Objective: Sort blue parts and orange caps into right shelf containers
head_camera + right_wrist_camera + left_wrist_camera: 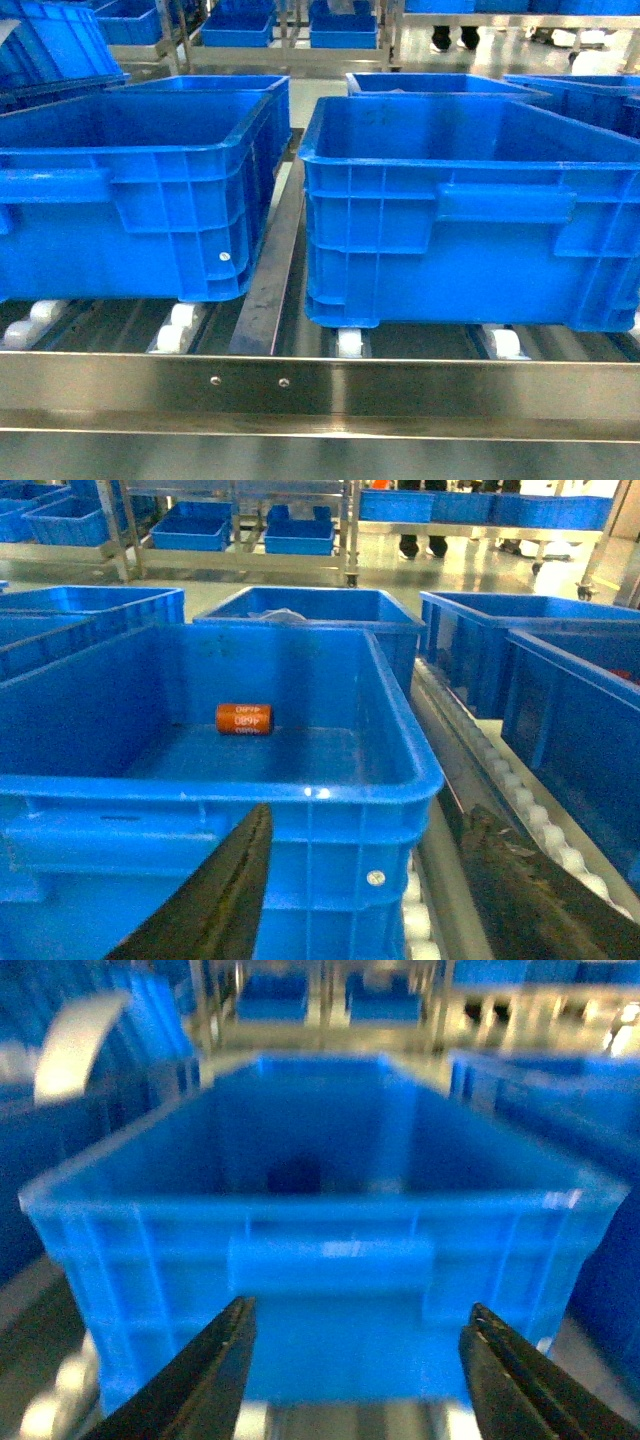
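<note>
Your right end effector (365,880) hangs with fingers spread and nothing between them before a blue crate (330,790) on the shelf (320,390), where one orange cap (244,719) lies on its side toward the crate's far wall. Your left end effector (355,1370), equally spread and bare, faces a blurred crate (330,1260) near the shelf's front rail.

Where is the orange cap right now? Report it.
In the right wrist view, the orange cap lies on its side inside the blue crate, near the far wall, left of centre.
</note>
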